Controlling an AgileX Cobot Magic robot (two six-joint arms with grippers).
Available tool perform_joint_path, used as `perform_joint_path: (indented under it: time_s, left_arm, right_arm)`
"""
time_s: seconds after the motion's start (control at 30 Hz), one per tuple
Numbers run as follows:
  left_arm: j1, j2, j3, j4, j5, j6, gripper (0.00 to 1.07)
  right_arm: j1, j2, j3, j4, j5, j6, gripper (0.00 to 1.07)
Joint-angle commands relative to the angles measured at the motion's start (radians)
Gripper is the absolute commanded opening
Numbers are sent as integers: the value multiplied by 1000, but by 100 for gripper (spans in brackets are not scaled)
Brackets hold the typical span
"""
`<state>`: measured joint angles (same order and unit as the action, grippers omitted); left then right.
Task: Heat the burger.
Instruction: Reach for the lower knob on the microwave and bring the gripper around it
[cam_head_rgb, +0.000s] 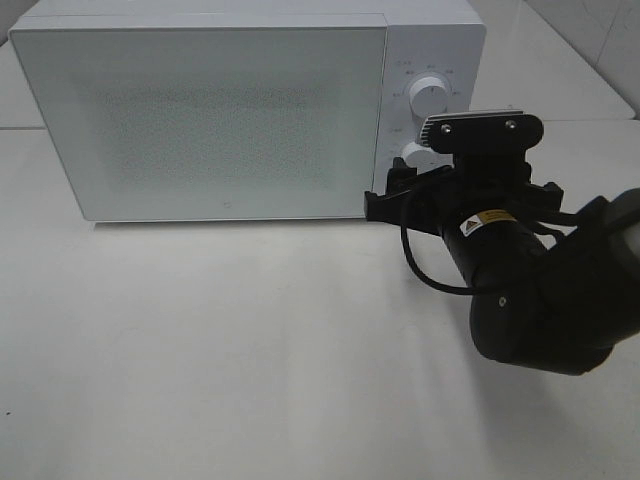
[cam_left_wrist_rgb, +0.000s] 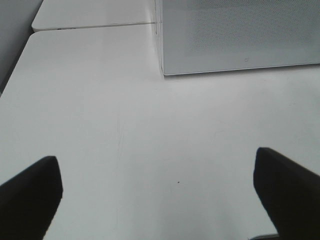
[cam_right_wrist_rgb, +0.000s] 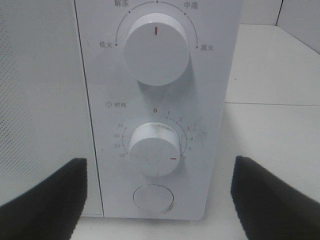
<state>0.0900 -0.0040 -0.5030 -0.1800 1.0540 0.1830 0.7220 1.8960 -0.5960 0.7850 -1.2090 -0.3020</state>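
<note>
Facing a white microwave (cam_head_rgb: 220, 110) with its door shut, the right pincer (cam_right_wrist_rgb: 157, 167) is spread open and empty, the lower dial (cam_right_wrist_rgb: 154, 149) showing between its fingers. The left pincer (cam_left_wrist_rgb: 155, 160) gapes wide, empty, over the white tabletop (cam_head_rgb: 200, 350). The burger cannot be seen in any view.

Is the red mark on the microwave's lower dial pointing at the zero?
No, the red mark on the lower dial sits partway round the numbered scale, clearly away from the red zero.
</note>
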Motion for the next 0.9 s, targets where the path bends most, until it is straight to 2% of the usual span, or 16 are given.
perform_joint_path:
  time_s: [0.03,0.5,0.9]
  left_arm:
    - [4,-23,2,-1,-11,-3,98]
    - [4,-23,2,-1,-11,-3,98]
    - [4,-23,2,-1,-11,-3,98]
  right_arm:
    - [-22,15,-36,-25,-80,-4,76]
    - [-83,120,-145,-76,-21,18,76]
    - [-94,177,-197,-77,15,22,74]
